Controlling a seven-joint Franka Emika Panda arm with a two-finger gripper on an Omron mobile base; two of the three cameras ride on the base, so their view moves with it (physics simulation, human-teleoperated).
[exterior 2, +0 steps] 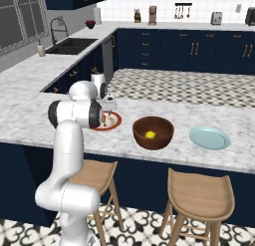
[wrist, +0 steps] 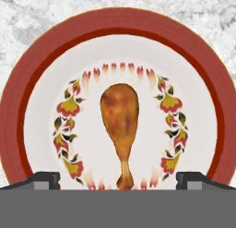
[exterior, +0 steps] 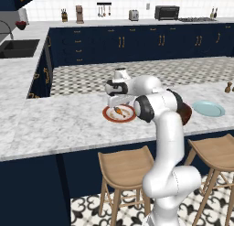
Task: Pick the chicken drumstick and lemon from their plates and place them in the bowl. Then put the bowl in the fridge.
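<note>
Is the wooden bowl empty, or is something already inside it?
Not empty. The lemon lies at the bottom of the bowl, seen from the right base view. The drumstick is on its red-rimmed plate.

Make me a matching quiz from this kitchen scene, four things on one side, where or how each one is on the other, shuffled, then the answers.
Things:
1. chicken drumstick
2. lemon
3. light blue plate
4. gripper

Places or states:
A. inside the wooden bowl
B. open, above the red-rimmed plate
C. bare, on the counter beside the bowl
D. lying in the middle of the red-rimmed plate

Pairs: 1-D, 2-A, 3-C, 4-B
</note>
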